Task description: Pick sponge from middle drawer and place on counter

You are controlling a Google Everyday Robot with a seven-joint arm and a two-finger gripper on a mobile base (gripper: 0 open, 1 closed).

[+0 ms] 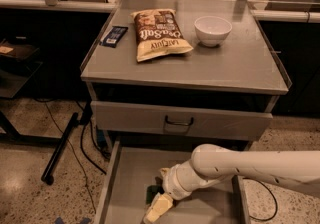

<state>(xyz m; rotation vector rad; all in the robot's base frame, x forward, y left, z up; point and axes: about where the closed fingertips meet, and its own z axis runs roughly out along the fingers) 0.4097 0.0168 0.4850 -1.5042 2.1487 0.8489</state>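
"LATE JULY" on the snack bag [160,35]

Worktop [225,68]: grey metal, smooth, dull sheen. 
Middle drawer [127,178]: same grey metal, flat matt bottom. 
Drawer front [225,125]: grey metal, matt; bar handle [178,123] dark metal. 
Bowl [213,30]: white, smooth, glossy; ceramic or plastic unclear. 
Chip bag [159,33]: crinkled plastic film, slight shine. 
Blue packet [114,36]: flat, dark, faintly glossy. 
Arm [240,165]: smooth white plastic shell, satin. 
Pincer [154,212]: cream, matt plastic look, low inside middle drawer beside sponge [153,194]. 
Sponge: dark green face, matt; texture unclear. 
Floor [35,178]: speckled stone, polished.
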